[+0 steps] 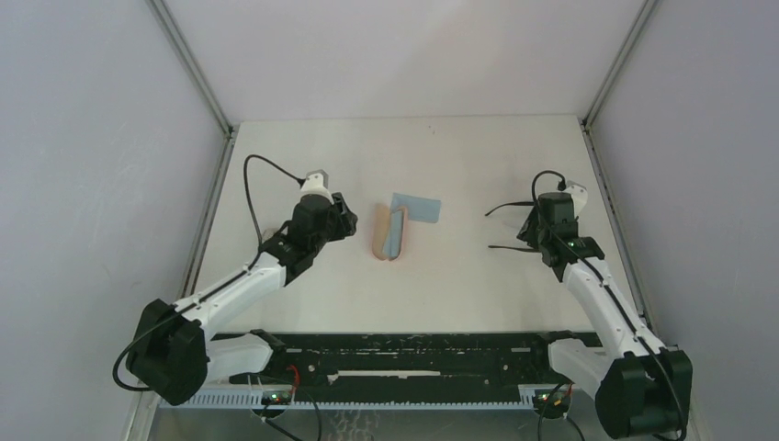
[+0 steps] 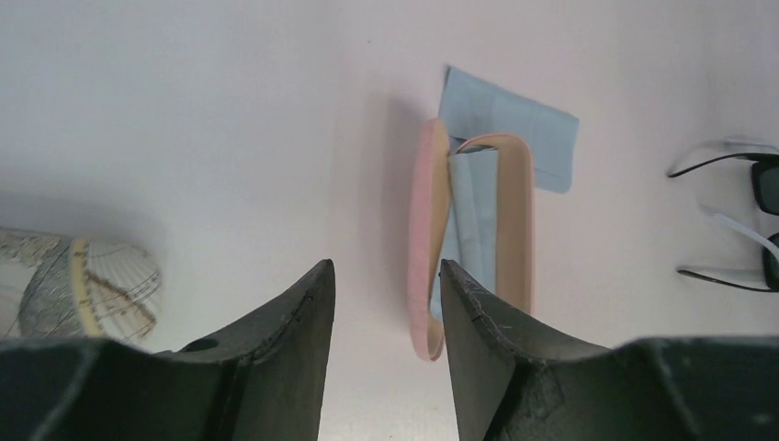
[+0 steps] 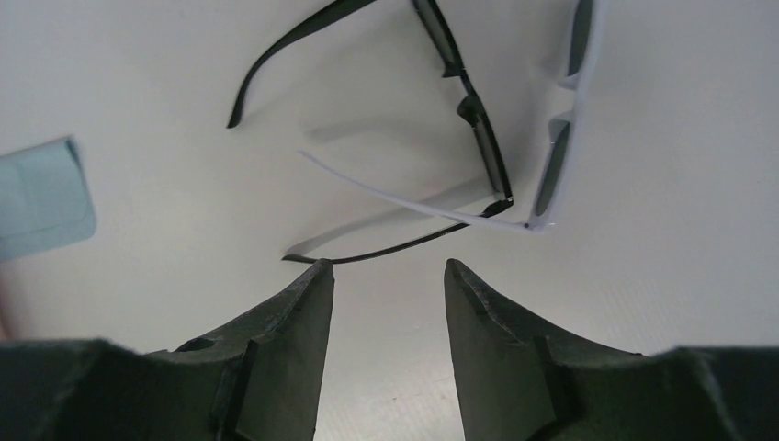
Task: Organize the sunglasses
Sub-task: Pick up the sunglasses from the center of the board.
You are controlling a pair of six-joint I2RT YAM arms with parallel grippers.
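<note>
The black-framed sunglasses (image 3: 485,147) lie on the white table with their temple arms unfolded, just beyond my right gripper (image 3: 388,266), which is open and empty. A white-framed pair (image 3: 554,165) lies against them. In the top view their temples (image 1: 503,247) stick out left of my right gripper (image 1: 542,230). My left gripper (image 2: 386,266) is open and empty, just short of the open pink case (image 2: 424,248), which has a light-blue cloth (image 2: 473,220) inside. The sunglasses also show at the right edge of the left wrist view (image 2: 764,184).
A second light-blue cloth (image 1: 418,207) lies behind the pink case (image 1: 378,232). A grey-patterned case (image 2: 83,285) lies to the left of my left gripper (image 1: 344,220), mostly hidden under the arm in the top view. Walls enclose the table (image 1: 459,147) on three sides.
</note>
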